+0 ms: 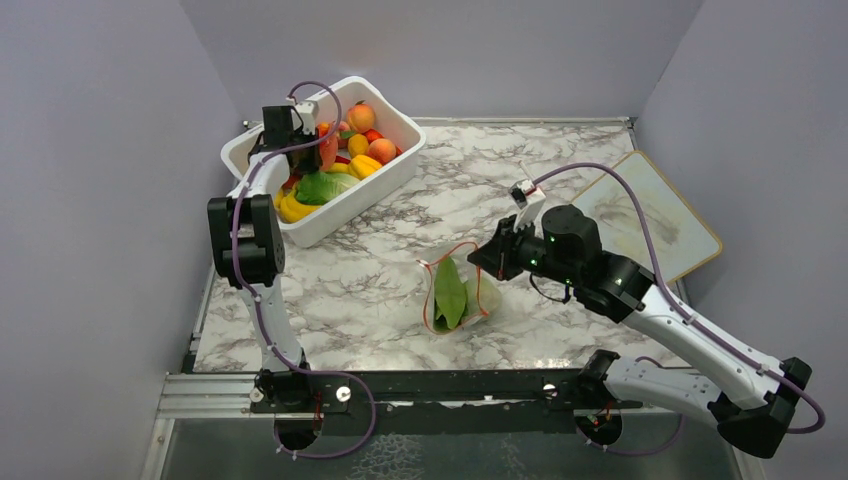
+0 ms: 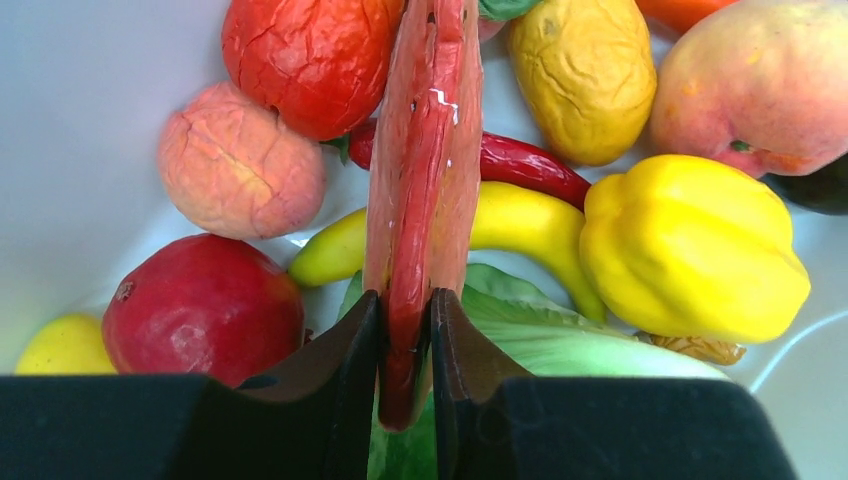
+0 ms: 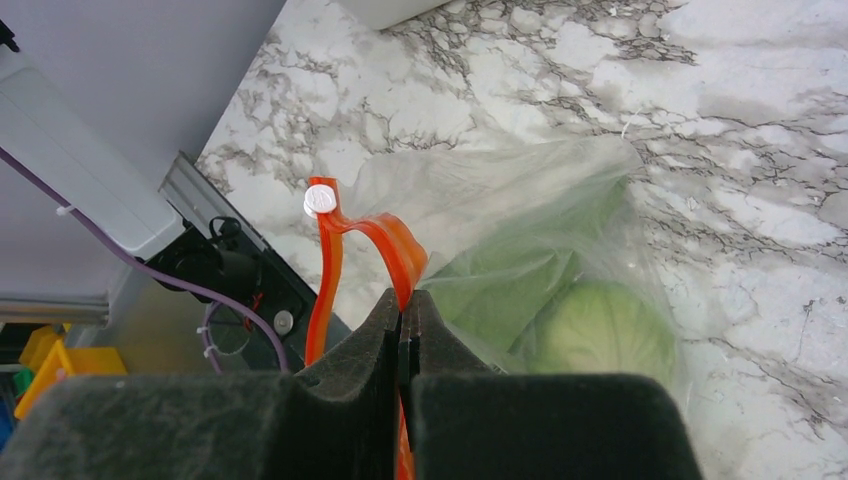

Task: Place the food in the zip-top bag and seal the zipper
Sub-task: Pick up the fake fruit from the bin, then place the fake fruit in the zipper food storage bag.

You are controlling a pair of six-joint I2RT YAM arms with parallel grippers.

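Note:
The clear zip-top bag [image 1: 455, 290] lies on the marble table, holding a long green leafy bunch [image 1: 449, 295] and a round green cabbage [image 3: 605, 330]. My right gripper [image 1: 492, 258] is shut on the bag's orange-red zipper [image 3: 385, 235] and holds the mouth up; in its wrist view the gripper [image 3: 405, 305] pinches the strip. My left gripper [image 1: 318, 148] is inside the white tub [image 1: 340, 215], shut on a flat pink-red slice, like a slab of meat, between its jaws [image 2: 405, 330]. Around it lie a yellow pepper [image 2: 690, 250], a red round fruit [image 2: 205, 305], a peach [image 2: 760, 80] and a green leafy piece [image 2: 540, 340].
A pale board [image 1: 650, 215] lies at the table's right edge. Grey walls close in the left, back and right. A metal rail [image 1: 400, 385] runs along the near edge by the arm bases.

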